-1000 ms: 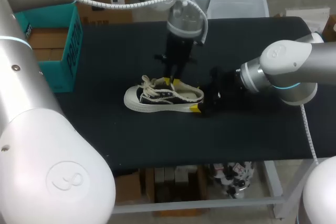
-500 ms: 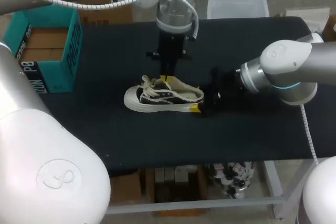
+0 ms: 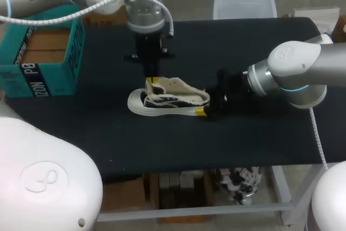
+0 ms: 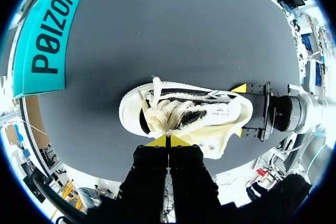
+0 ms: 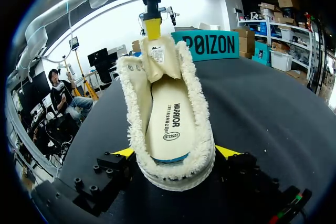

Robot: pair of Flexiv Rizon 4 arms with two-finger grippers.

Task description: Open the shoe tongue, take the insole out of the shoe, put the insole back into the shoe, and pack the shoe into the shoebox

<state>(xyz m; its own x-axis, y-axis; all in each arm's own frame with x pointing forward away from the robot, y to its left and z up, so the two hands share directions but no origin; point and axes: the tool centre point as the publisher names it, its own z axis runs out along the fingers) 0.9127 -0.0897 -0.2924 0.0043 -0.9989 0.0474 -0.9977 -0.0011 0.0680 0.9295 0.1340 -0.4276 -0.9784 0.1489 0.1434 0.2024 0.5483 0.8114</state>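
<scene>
Now left tool (image 4: 168,139) tight on tongue (image 5: 156,56), right tool (image 5: 176,152) open around heel of shoe (image 3: 168,104).

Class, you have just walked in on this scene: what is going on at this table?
A shoe stands on the black table, handled from two sides. The right jaws are open around its heel. The left jaws are shut on the tongue and hold it up, so the shoe's mouth is open. The insole lies inside, not yet taken out. The teal shoebox stands open at the table's left side, apart from the shoe.
</scene>
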